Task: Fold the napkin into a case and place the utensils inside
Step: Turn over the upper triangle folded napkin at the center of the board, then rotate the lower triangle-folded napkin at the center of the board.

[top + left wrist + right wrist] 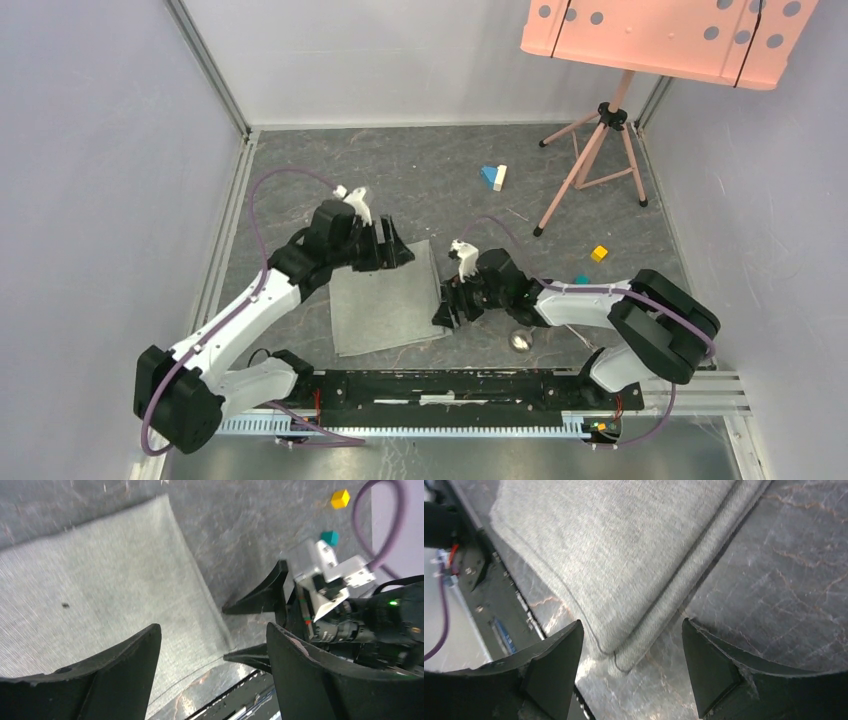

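The light grey napkin (385, 300) lies flat on the dark table between the two arms, doubled over. Two layers show at its near right corner (624, 652). It is a plain rectangle, with no case shape to be seen. My left gripper (400, 248) hovers open over the napkin's far right corner, fingers (125, 665) spread with nothing between them. My right gripper (443, 308) stands open at the napkin's right edge, above that doubled corner and holding nothing. Of the utensils, only a shiny spoon bowl (520, 340) and the thin handle of another show, to the right of the napkin.
A tripod (598, 150) carrying a pink perforated board (665, 35) stands at the back right. A blue and white block pair (494, 177), a yellow block (599, 253) and a teal block (581, 280) lie on the table. Grey walls enclose three sides.
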Controlling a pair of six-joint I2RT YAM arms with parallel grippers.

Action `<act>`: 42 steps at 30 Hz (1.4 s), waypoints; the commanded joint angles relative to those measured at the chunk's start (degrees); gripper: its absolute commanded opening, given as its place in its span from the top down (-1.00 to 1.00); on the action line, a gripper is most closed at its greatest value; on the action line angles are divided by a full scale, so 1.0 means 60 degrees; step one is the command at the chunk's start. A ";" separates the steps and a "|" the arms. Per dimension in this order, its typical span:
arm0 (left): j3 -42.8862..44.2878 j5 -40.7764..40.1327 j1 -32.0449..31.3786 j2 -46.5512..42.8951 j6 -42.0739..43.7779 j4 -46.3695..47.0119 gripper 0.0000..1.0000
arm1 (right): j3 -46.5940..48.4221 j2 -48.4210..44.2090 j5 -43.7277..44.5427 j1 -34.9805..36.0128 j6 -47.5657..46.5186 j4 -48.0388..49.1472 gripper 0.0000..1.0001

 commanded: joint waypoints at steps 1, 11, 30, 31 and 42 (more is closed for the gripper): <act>-0.1513 0.0733 -0.0031 -0.0893 -0.0990 0.0757 -0.67 | 0.1071 0.0465 0.3130 0.1120 -0.0356 -0.2678 -0.57; -0.2205 0.0395 -0.0026 -0.2230 -0.0915 0.0473 -0.70 | 0.1945 0.1087 0.5617 0.2651 0.0355 -0.4991 -0.39; -0.2587 -0.0905 0.0116 -0.2479 -0.0866 -0.0014 -0.77 | 0.0708 -0.0022 0.5721 0.2235 0.0029 -0.4631 0.94; -0.2595 -0.0947 0.0161 -0.2382 -0.0913 0.0069 -0.78 | 0.0551 -0.0143 0.5619 0.2136 -0.0103 -0.4548 0.92; -0.2708 -0.1389 0.1719 -0.0745 -0.1777 0.1727 -0.82 | 0.1027 -0.0663 0.3558 0.0194 -0.1771 -0.3132 -0.26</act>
